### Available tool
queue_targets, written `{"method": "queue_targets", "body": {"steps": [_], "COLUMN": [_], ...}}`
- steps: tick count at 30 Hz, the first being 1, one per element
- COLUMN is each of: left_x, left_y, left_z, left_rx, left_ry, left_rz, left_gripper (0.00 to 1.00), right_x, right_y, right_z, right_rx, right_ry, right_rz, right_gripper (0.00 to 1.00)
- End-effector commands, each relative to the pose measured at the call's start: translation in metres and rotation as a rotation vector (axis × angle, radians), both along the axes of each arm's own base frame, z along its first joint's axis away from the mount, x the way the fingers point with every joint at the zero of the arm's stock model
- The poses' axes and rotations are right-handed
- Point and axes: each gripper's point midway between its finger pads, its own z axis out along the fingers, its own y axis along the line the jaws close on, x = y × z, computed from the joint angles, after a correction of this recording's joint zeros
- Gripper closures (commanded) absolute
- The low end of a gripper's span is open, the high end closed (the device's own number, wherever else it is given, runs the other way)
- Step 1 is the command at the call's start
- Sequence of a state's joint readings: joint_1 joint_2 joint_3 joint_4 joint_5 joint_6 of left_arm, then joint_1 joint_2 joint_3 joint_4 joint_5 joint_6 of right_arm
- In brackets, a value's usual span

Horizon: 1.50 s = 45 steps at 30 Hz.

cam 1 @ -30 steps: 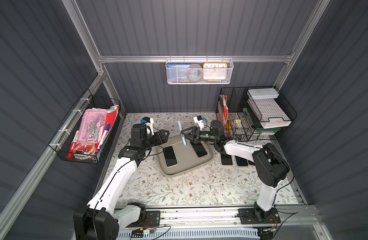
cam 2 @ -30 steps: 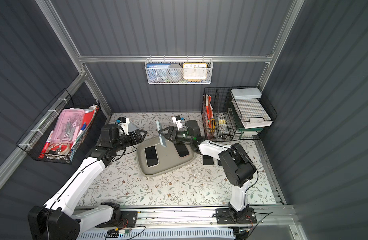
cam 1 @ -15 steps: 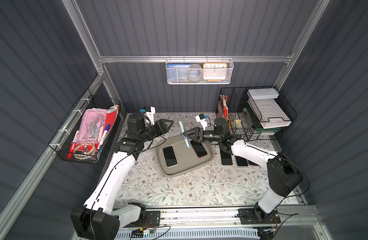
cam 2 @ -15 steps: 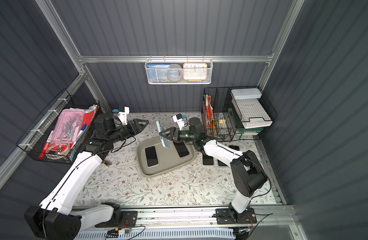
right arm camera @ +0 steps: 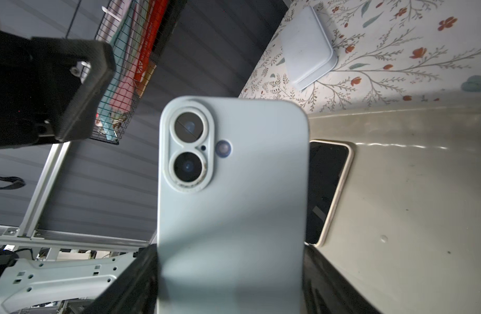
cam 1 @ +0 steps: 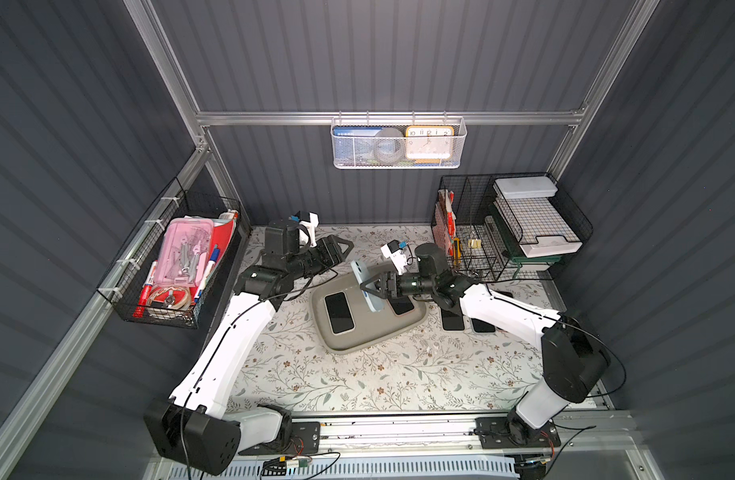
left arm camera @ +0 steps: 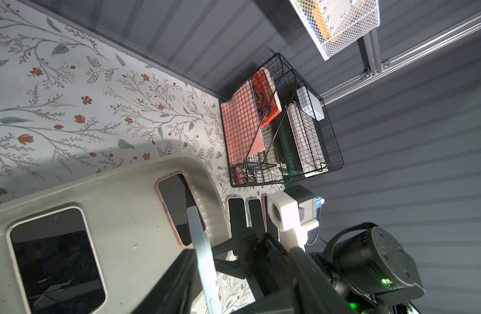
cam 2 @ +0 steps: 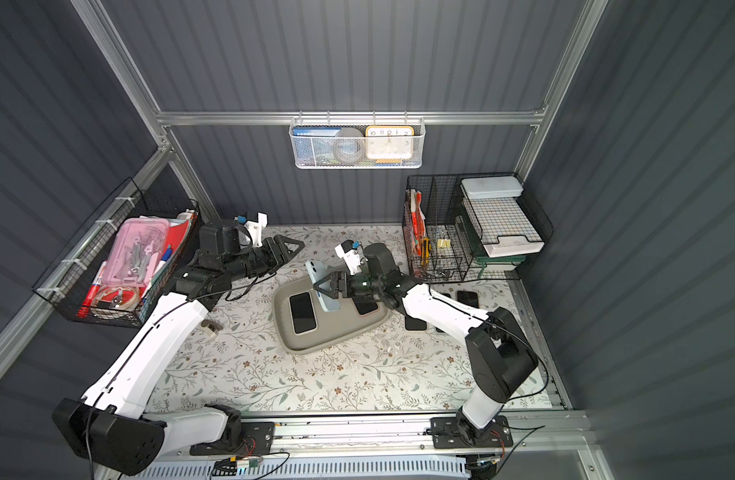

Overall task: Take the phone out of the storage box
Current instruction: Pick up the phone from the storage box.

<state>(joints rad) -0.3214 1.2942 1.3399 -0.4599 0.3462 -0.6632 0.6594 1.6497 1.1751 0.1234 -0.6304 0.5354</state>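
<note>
- The storage box (cam 1: 359, 345) sits on the floral counter (cam 1: 357, 386). It is visible in both top views and both wrist views.
- The right end effector (cam 1: 372, 287) is positioned over the middle of the storage box. Its jaws are clamped on the long edges of a pale blue phone (cam 1: 359, 270).
- The pale blue phone stands on edge and tilted above the floor of the storage box. In the right wrist view (right arm camera: 233, 212) its back faces the lens, with the twin-lens end pointing away from the jaws.
- Contact between the phone's lower end and the storage box floor cannot be determined.
- A white-edged phone (cam 1: 339, 311) lies screen-up inside the storage box, on the left-arm side of the held phone.
- A pink-edged phone (left arm camera: 176, 209) lies screen-up inside the storage box on the right-arm side, partly under the right end effector.
- The left end effector (cam 1: 341, 248) hangs beyond the back rim of the storage box, well apart from the pale blue phone. Its jaws stand apart and hold nothing.
- Dark phones (cam 1: 453, 321) lie flat on the counter just beside the storage box, on its right-arm side.
- A black wire rack (cam 1: 503, 232) stands further out on that same side of the storage box.
- A pale bluish slab (right arm camera: 307, 46) lies on the counter near the storage box rim, not touching it.
</note>
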Motion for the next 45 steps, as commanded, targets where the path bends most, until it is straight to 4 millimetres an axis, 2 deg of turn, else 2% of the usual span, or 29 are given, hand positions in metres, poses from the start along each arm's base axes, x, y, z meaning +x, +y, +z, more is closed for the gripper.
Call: {"method": "queue_targets", "body": {"steps": [1,5,6,7,13,18,27,29,31,33,35,36,41,45], "left_x": [0.002,0.002,0.002,0.004,0.006,0.009,0.011,0.011,0.012,0.013,0.016,0.017,0.026,0.036], "left_y": [0.005,0.007,0.006,0.004,-0.005,-0.019,-0.027,-0.028,-0.027,-0.025,-0.023,-0.021,-0.01,0.001], "left_z": [-0.027,-0.041,-0.042,-0.029,-0.034,-0.039,-0.065,-0.071,-0.073,-0.07,-0.064,-0.062,-0.054,-0.062], "left_rx": [0.116,0.184,0.183,0.172,0.172,0.154,0.201,0.207,0.209,0.205,0.197,0.197,0.234,0.299], "left_ry": [0.081,0.126,0.128,0.101,0.118,0.126,0.18,0.192,0.192,0.182,0.163,0.155,0.131,0.146], "left_rz": [0.035,0.058,0.055,0.058,0.035,0.004,-0.027,-0.031,-0.024,-0.008,0.016,0.029,0.1,0.158], "left_gripper": [0.42,0.43,0.43,0.43,0.43,0.53,0.55,0.62,0.77,0.88,1.0,1.0,1.0,1.0], "right_x": [-0.002,-0.004,-0.003,-0.004,-0.006,-0.005,-0.001,-0.001,-0.001,0.0,0.001,0.001,-0.003,-0.01], "right_y": [0.001,0.001,0.001,0.001,0.004,0.006,0.007,0.008,0.009,0.009,0.007,0.006,-0.012,-0.036], "right_z": [0.04,0.043,0.043,0.044,0.05,0.049,0.055,0.056,0.055,0.053,0.05,0.048,0.049,0.053], "right_rx": [0.006,-0.031,-0.035,-0.037,-0.037,-0.045,-0.048,-0.043,-0.041,-0.048,-0.061,-0.07,-0.14,-0.302], "right_ry": [-0.15,-0.191,-0.193,-0.195,-0.217,-0.22,-0.241,-0.237,-0.233,-0.226,-0.223,-0.223,-0.29,-0.446], "right_rz": [-0.004,-0.016,-0.018,-0.016,-0.013,-0.016,-0.024,-0.021,-0.018,-0.023,-0.034,-0.04,-0.074,-0.179], "right_gripper": [0.42,0.42,0.42,0.42,0.43,0.43,0.43,0.43,0.42,0.36,0.23,0.03,0.01,0.01]}}
